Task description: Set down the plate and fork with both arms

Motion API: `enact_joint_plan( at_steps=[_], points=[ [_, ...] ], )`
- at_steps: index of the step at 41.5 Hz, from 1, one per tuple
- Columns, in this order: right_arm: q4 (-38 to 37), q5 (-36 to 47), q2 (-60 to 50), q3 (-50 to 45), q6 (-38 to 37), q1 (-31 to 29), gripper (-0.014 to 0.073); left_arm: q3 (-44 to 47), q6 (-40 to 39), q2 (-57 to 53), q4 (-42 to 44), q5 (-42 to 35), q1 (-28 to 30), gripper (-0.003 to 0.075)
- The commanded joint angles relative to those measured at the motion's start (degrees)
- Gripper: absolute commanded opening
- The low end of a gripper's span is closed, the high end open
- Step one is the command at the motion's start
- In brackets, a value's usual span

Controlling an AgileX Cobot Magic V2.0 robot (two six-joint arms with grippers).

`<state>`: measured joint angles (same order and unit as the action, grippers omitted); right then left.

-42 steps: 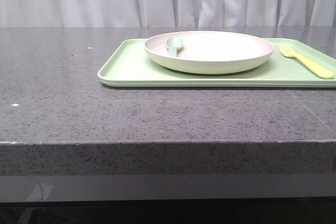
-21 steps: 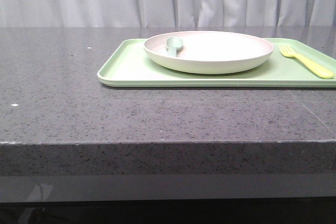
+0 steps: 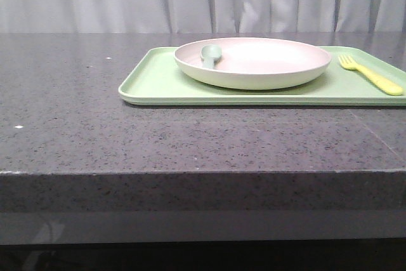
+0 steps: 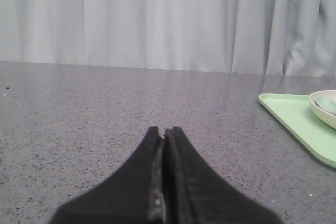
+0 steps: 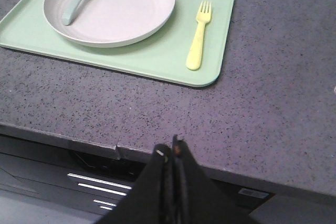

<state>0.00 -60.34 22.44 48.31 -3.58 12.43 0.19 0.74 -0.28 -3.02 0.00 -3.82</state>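
**Nothing shifted, both my grippers empty**

Since a second ago nothing on the table has moved. The wide off-white matte plate (image 3: 254, 63) sits on the flat light-green rectangular tray (image 3: 155, 84), with the pale blue-green spoon (image 3: 210, 54) lying inside it. The small bright yellow plastic fork (image 3: 371, 74) lies on the tray just beside the plate, on my right, not touching it. My left gripper (image 4: 165, 132) is pressed closed on nothing over the speckled grey table (image 4: 79, 108). My right gripper (image 5: 169, 153), likewise closed and empty, hangs near the table's front edge.
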Motion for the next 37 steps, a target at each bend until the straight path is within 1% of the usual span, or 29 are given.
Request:
enact_joint_plan(
  at_steps=[1,29,32,34,37],
  points=[
    [-1.12,3.67,0.32,1.22,0.64,-0.03,-0.0088,0.45,-0.18,-1.38,-0.36,-4.37,-0.5,-0.002],
    [-1.12,3.67,0.32,1.22,0.64,-0.03,-0.0088,0.45,-0.18,-1.38,-0.36,-4.37,-0.5,-0.002],
    [-1.12,4.25,-0.36,-0.02,0.64,-0.22,-0.0088,0.45,-0.18,-1.38,-0.36,-4.37,-0.5,-0.002],
    [-1.16,5.28,-1.28,-1.26,0.64,-1.24,-0.0088,0.45,-0.18,-1.38,-0.36,-4.37,-0.5,-0.002],
    [-1.08,10.96,-3.93,-5.54,0.64,-3.07,-0.0088,0.45,-0.18,-1.38,-0.36,-4.37,-0.5,-0.002]
  ],
)
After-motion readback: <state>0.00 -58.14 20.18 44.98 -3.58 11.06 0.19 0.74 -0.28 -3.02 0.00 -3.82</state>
